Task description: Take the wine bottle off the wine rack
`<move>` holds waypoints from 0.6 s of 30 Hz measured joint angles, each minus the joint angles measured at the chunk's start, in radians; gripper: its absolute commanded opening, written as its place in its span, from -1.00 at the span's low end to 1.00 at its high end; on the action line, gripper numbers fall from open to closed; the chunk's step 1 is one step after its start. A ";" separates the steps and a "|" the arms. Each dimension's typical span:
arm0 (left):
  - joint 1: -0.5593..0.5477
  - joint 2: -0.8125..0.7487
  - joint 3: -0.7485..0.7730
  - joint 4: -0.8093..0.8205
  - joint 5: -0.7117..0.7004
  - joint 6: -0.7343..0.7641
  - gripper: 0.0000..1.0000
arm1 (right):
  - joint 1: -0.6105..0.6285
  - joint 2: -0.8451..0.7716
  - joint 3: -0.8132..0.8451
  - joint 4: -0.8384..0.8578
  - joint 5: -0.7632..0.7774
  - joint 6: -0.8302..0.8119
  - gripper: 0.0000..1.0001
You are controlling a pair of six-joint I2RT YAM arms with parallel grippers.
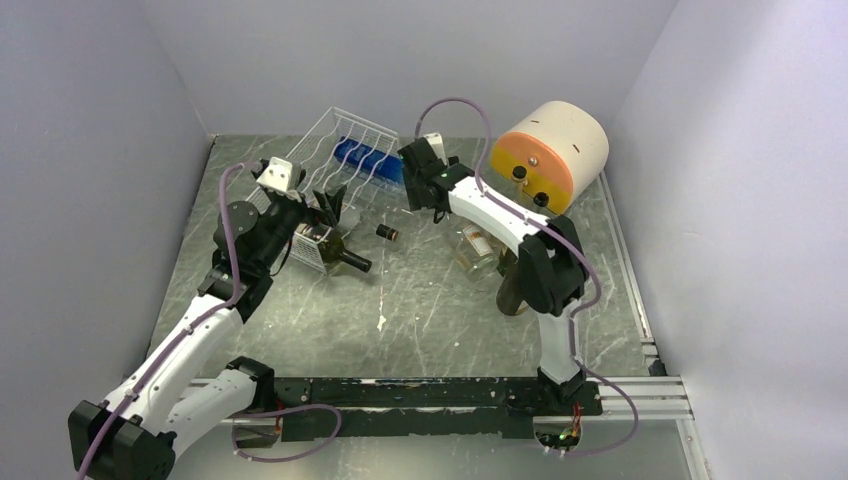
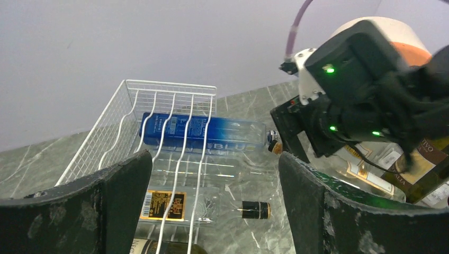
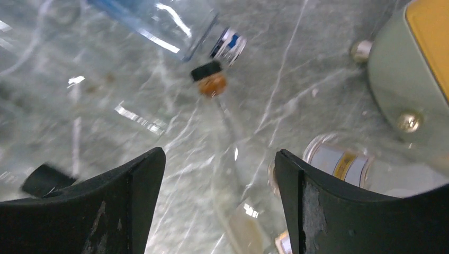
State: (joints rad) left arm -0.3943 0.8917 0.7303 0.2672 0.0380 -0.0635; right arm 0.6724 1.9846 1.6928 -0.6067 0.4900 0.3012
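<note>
The white wire wine rack [image 1: 340, 140] [image 2: 159, 114] stands tilted at the back left. Under its wires lie a blue bottle [image 1: 365, 160] [image 2: 206, 132], a clear bottle with a gold label [image 2: 169, 203] and black cap [image 1: 388, 232], and a dark wine bottle [image 1: 338, 255] nearest me. My left gripper [image 1: 330, 205] [image 2: 214, 159] is open by the rack's near end, holding nothing. My right gripper [image 1: 418, 185] [image 3: 219, 156] is open above a clear bottle [image 3: 233, 174] with a cork-coloured top [image 3: 213, 83], which lies on the table off the rack.
A big cream cylinder with an orange face [image 1: 550, 150] [image 3: 418, 79] lies at the back right. More bottles [image 1: 478, 250] [image 3: 339, 161] lie under the right arm, including a brown one [image 1: 515, 285]. Grey walls close in on three sides.
</note>
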 measured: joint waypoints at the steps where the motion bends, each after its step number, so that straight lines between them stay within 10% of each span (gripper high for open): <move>1: 0.000 0.000 0.000 0.000 0.000 0.000 0.86 | -0.016 0.028 0.016 0.005 0.004 -0.019 0.61; 18: 0.000 -0.019 0.000 0.000 -0.001 0.012 0.87 | -0.069 0.394 0.280 0.002 0.004 -0.298 -0.19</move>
State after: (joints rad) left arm -0.3943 0.8722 0.7303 0.2672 0.0368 -0.0517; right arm 0.6033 2.3783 1.9724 -0.6052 0.4942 0.0029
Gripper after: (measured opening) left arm 0.933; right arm 0.506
